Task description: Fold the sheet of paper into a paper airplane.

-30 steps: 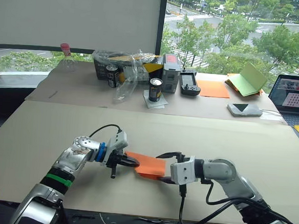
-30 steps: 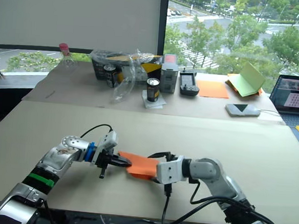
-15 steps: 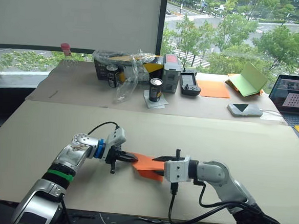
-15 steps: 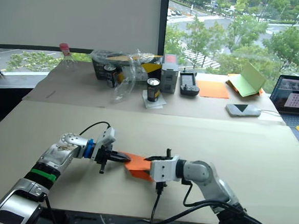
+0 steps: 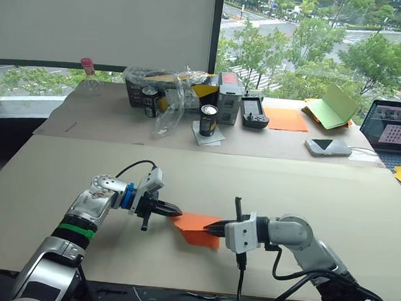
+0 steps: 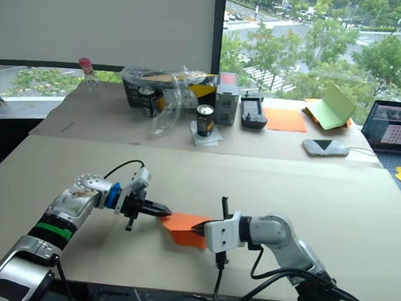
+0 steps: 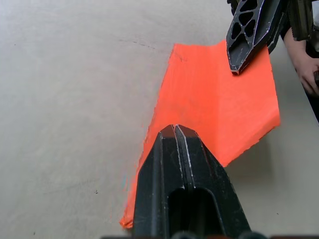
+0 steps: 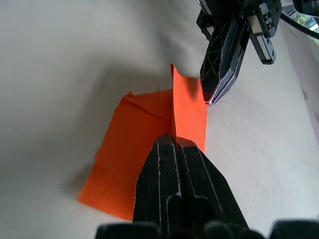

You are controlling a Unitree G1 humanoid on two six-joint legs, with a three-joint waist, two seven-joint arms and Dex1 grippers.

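The sheet of paper is held just above the table as a partly folded piece with layered flaps, so by my judgement the plane's nose and wings are not yet formed. The left gripper and the right gripper both have their fingers closed together, tips pressing opposite ends of the paper between them, the right one pinching a fold of it.

Both arms are silver-grey metal with white wrist blocks and looping black cables. The left arm carries a green band and blue ring; each pincer has ribbed black fingers.
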